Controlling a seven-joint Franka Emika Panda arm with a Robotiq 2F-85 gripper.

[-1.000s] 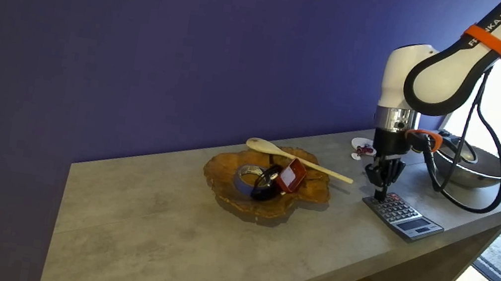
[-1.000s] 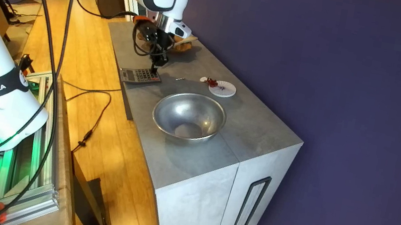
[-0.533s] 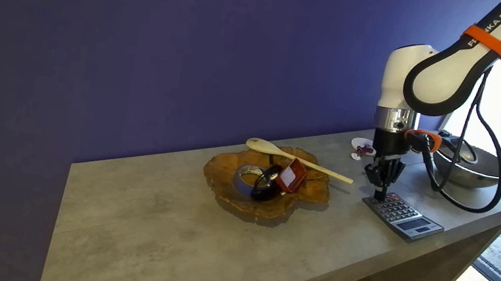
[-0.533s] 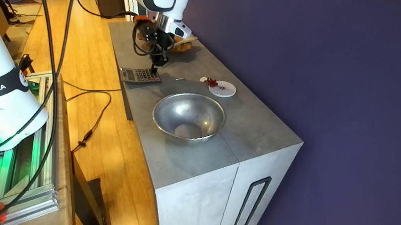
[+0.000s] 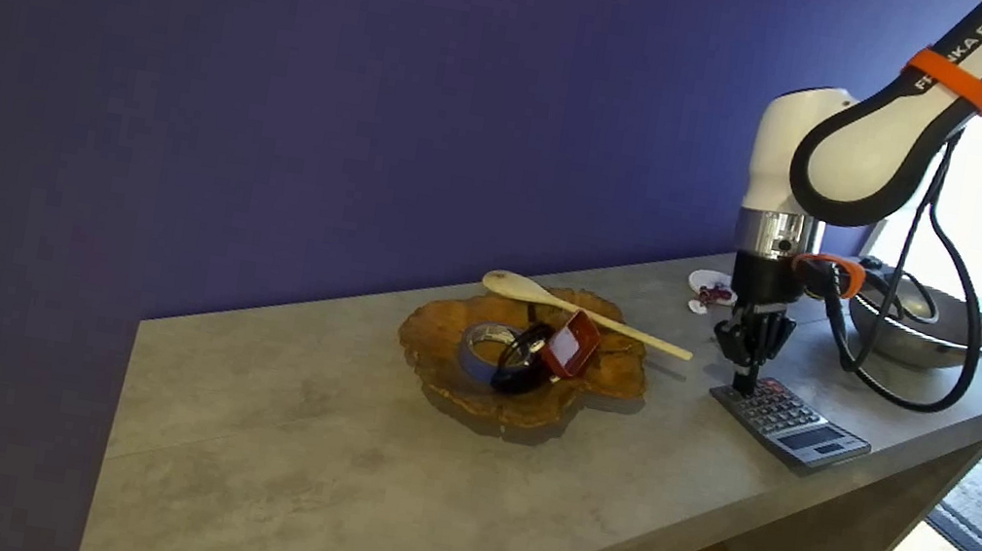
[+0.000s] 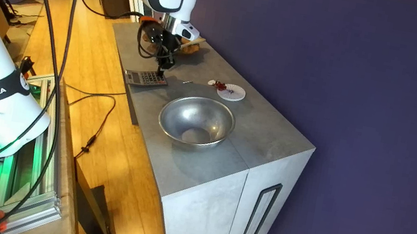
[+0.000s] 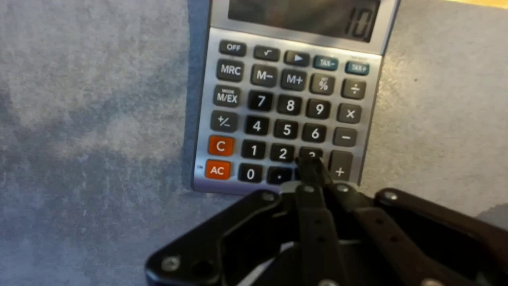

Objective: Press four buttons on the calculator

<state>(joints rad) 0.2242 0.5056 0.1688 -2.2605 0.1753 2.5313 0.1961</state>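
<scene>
The grey calculator point(image 7: 279, 119) lies flat on the table, with dark number keys, orange C and AC keys, and a display point(image 7: 301, 16) that reads 10. It also shows in both exterior views point(image 5: 786, 419) point(image 6: 145, 79). My gripper point(image 7: 310, 159) is shut and empty, pointing down at the calculator's lower key rows. Its fingertips cover the lower part of the 3 key point(image 7: 310, 152) and most of the key below it. In both exterior views the gripper tips point(image 5: 744, 385) point(image 6: 160, 73) meet the keypad's end away from the display. I cannot tell whether a key is pressed down.
A metal bowl point(image 6: 197, 121) stands near the calculator. A white disc point(image 6: 232, 92) with a small red item lies by the wall. A wooden tray point(image 5: 443, 332) holds a tape roll point(image 5: 477, 362), a red box point(image 5: 574, 343) and a wooden spoon point(image 5: 528, 289). A cable loop point(image 5: 914, 404) hangs beside the gripper.
The arm and gripper look almost still over the same keys. The hanging cable loop has shifted slightly toward the arm. The calculator's display end appears very slightly shifted.
</scene>
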